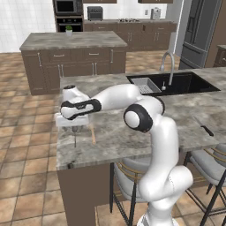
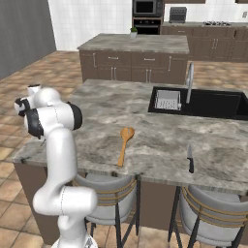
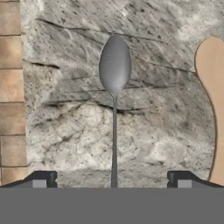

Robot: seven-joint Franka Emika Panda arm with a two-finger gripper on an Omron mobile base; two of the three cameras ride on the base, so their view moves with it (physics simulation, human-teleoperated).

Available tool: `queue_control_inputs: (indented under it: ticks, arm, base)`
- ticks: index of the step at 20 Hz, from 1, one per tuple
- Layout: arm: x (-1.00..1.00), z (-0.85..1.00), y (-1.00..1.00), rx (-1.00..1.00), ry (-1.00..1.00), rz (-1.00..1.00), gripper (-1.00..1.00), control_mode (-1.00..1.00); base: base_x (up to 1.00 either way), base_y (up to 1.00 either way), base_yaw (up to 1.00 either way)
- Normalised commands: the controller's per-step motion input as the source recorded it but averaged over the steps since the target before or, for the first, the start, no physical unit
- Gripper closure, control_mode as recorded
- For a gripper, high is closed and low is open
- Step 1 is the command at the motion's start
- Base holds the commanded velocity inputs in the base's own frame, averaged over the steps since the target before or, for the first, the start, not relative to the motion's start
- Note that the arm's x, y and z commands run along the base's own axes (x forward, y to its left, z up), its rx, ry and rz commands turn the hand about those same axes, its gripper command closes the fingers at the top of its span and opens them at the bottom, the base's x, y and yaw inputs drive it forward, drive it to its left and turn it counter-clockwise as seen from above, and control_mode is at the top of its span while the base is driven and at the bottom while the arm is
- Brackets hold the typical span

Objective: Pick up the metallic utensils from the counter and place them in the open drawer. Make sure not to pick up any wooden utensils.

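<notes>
A slim grey metal spoon (image 3: pixel 114 65) lies flat on the veined stone counter (image 3: pixel 153 39), its bowl pointing away from the hand. My gripper (image 3: pixel 113 179) hangs over the handle end, open, with one fingertip on each side of the handle and nothing held. The left base view has the gripper (image 1: pixel 74 129) above the counter's left end, with the metal spoon (image 1: pixel 75 140) as a thin line beneath it. A pale tan wooden utensil (image 3: pixel 212 87) lies just beside the spoon, also visible as the wooden utensil (image 1: pixel 92 132). The drawer is out of view.
An orange-brown wooden spoon (image 2: pixel 125 144) lies near the counter's front middle. A black-handled knife (image 2: pixel 190 160) rests further right. The sink (image 2: pixel 213 104) with its tap (image 2: pixel 189 80) is at the back right. The counter edge and tiled floor (image 3: pixel 11 87) are close to the spoon. Stools stand under the counter.
</notes>
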Motion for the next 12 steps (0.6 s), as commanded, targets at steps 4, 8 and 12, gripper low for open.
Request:
queue_control_inputs:
  ticks: [4, 8, 12]
  arm:
    - [0.24, -0.09, -0.10, 0.00, 0.00, 0.00, -1.00, -1.00]
    - [0.06, -0.29, 0.00, 0.00, 0.02, 0.00, -1.00, -1.00]
    - [0.00, -0.32, 0.00, 0.00, 0.06, 0.00, -1.00, -1.00]
  base:
    - [0.00, 0.00, 0.00]
    - [0.00, 0.00, 0.00]
    - [0.00, 0.00, 0.00]
